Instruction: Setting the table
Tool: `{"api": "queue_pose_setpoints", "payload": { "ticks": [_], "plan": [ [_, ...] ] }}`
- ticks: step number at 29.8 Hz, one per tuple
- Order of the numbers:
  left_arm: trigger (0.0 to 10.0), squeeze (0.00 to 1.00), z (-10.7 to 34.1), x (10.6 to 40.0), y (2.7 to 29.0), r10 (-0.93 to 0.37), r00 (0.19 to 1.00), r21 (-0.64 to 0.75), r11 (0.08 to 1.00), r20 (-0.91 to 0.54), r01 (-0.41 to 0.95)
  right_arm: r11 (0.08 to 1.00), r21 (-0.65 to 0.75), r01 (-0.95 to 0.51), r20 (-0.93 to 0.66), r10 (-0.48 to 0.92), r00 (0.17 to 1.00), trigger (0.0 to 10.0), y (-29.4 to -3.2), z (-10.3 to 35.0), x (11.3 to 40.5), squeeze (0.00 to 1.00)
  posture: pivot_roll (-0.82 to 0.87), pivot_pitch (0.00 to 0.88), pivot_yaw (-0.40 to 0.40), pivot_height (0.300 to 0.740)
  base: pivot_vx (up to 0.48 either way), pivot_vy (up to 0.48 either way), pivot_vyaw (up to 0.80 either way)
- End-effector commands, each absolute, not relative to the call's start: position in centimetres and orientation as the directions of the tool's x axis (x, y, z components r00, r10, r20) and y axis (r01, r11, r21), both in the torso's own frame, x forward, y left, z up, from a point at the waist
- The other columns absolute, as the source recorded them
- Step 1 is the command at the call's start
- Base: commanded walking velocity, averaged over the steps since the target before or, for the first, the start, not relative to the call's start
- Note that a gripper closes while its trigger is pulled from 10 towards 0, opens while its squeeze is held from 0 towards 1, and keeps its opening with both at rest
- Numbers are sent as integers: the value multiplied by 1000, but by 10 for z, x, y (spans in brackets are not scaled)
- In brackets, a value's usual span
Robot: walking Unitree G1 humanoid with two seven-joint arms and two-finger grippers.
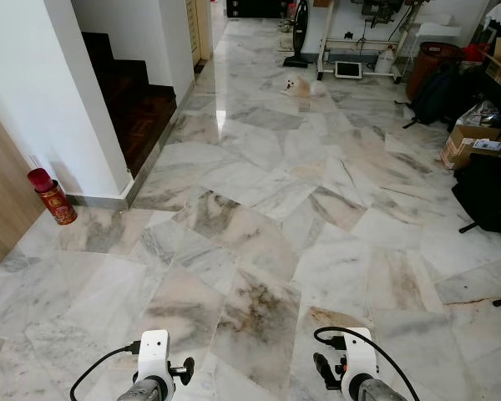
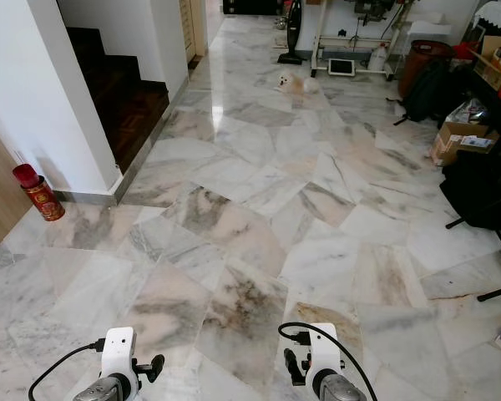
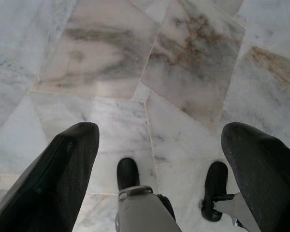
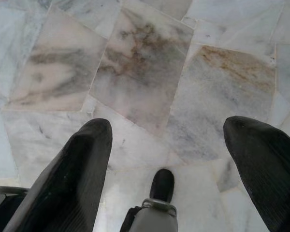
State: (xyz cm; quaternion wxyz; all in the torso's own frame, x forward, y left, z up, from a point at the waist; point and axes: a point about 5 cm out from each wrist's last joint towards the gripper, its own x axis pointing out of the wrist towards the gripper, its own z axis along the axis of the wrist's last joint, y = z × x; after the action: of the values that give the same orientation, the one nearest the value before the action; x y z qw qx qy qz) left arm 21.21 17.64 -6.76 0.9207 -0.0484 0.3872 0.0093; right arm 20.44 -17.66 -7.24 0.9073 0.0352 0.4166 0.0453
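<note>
standing on open marble floor (image 1: 259, 209), head camera looking forward and down. both arms low at bottom edge of head views, hanging over bare tiles. left gripper (image 3: 154, 159) spread wide, nothing between fingers (image 3: 53, 183), just marble below. right gripper (image 4: 169, 159) also spread wide and empty, fingers (image 4: 72, 179) framing brown-veined tiles. no tableware visible, only the edge of a table with a white cloth at top right, so cannot tell where the task's things are. red canister (image 1: 53, 197) on floor by white wall corner on left, beside wooden panel (image 1: 2, 192). dark stairs (image 1: 134, 100) behind that wall. small white dog (image 1: 299, 85) lying far ahead on floor. cardboard box (image 1: 472, 142) and black bags (image 1: 488, 192) along right side. vacuum (image 1: 299, 38) and white desk frame (image 1: 359, 46) at far end.
</note>
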Motion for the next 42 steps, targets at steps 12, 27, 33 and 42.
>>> {"api": "queue_pose_setpoints", "payload": {
  "ticks": [12, 27, 33, 42],
  "plan": [
    [10000, 0, -69, 209, 176, -13, 705, -100, 992, -709, -82, 995, 88, -54, -763, 102, 638, 10000, -176, -74, 202, 0, 132, 0, -36, 740, 0, 0, -576],
    [10000, 0, -70, 206, 182, 13, 705, -94, 989, -709, -113, 994, 94, -54, -761, 107, 640, 10000, -173, -73, 205, 0, 148, 0, -41, 740, 0, 0, -573],
    [10000, 0, -69, 206, 185, 21, 708, -82, 990, -706, -111, 994, 98, -50, -762, 108, 638, 10000, -171, -74, 204, 0, 149, 0, -33, 740, 0, 0, -573],
    [10000, 0, -69, 206, 190, 43, 705, -36, 995, -707, -97, 994, 106, -36, -766, 105, 634, 10000, -170, -76, 200, 0, 142, 0, -22, 740, 0, -299, -574]
  ]
}}
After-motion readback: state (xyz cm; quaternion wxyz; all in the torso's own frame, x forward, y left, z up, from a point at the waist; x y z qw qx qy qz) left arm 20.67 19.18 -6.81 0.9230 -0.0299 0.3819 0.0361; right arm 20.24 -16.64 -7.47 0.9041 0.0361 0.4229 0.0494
